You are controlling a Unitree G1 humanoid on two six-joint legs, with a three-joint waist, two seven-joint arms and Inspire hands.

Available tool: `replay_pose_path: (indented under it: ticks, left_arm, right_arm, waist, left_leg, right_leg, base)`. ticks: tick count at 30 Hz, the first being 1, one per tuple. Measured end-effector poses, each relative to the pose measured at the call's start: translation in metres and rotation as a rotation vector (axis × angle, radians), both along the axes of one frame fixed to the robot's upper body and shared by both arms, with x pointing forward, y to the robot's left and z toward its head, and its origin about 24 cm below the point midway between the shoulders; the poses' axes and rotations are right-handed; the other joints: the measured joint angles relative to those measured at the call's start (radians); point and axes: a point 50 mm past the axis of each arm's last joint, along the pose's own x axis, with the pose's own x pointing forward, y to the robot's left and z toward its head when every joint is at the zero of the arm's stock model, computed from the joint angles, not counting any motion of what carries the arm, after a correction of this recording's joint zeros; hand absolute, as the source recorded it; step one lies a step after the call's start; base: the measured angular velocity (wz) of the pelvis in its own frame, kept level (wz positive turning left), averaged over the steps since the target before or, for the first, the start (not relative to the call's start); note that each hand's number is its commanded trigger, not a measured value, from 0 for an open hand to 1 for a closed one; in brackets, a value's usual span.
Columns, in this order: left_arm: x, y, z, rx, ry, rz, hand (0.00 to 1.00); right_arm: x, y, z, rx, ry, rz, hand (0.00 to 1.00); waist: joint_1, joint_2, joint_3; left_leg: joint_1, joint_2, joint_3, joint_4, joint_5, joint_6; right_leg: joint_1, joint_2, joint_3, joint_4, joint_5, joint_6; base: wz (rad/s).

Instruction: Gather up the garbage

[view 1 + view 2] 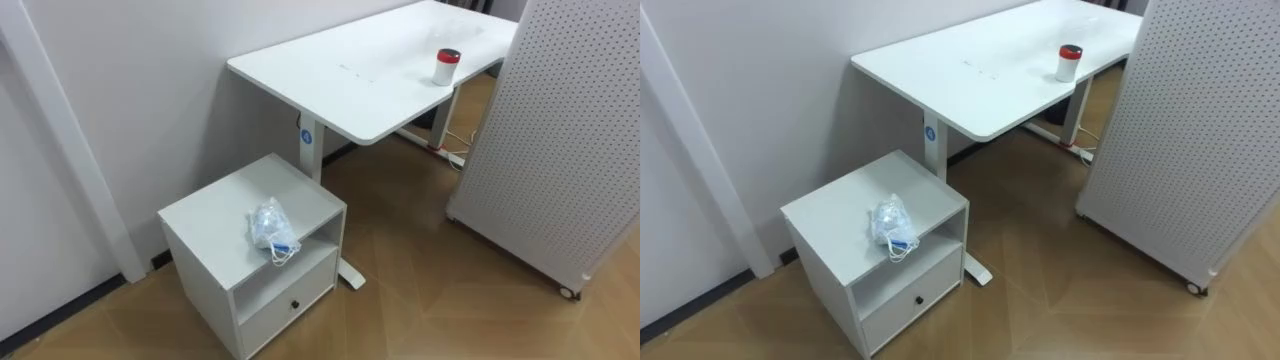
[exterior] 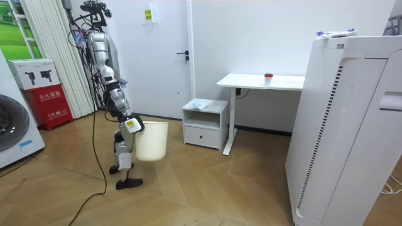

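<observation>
Herringbone wood flooring [image 1: 420, 300] and a plain white wall [image 1: 150, 90] frame the corner where the robot stands, a few steps short of the furniture and facing it. Largest nearby is a tall white perforated panel [image 1: 560, 130] on castors, rigid and matte, parked beside a smooth white desk [image 1: 360, 80] with rounded corners on a slim metal leg. Lower, next to that leg, sits a boxy white cabinet [image 1: 215, 225] with an open shelf and one drawer with a small dark knob. In the room view the robot carries a cream plastic bin [image 2: 152, 141] low in front of its body, probably so the rubbish can drop straight in once lifted. Its right hand [image 2: 130, 125] (the arm nearer that camera) rests at the bin's rim, but I cannot tell how the fingers are set. The garbage [image 1: 272, 228] lies on the cabinet top near the front edge. It is a crumpled wad of clear film with white and blue inside, and a thin loop dangles over the lip. It looks light, soft and easy to pinch. A small squat cylinder with a red lid [image 1: 447, 67] stands upright on the desk, well apart.
</observation>
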Motion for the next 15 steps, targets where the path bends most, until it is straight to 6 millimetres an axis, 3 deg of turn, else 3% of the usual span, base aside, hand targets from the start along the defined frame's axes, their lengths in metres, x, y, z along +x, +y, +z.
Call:
replay_pose_path:
  ticks: [15]
  left_arm:
    - [-0.012,-0.002,-0.001,-0.011,0.015,0.063,0.0]
  right_arm:
    - [-0.005,-0.002,0.0,-0.003,0.007,-0.014,1.0]
  waist:
    - [0.0,0.022,0.0021]
  left_leg:
    - [0.005,0.0,0.003,-0.004,0.0,0.0]
  right_leg:
    - [0.008,0.0,0.005,0.003,0.001,0.001]
  base:
    - [0.0]
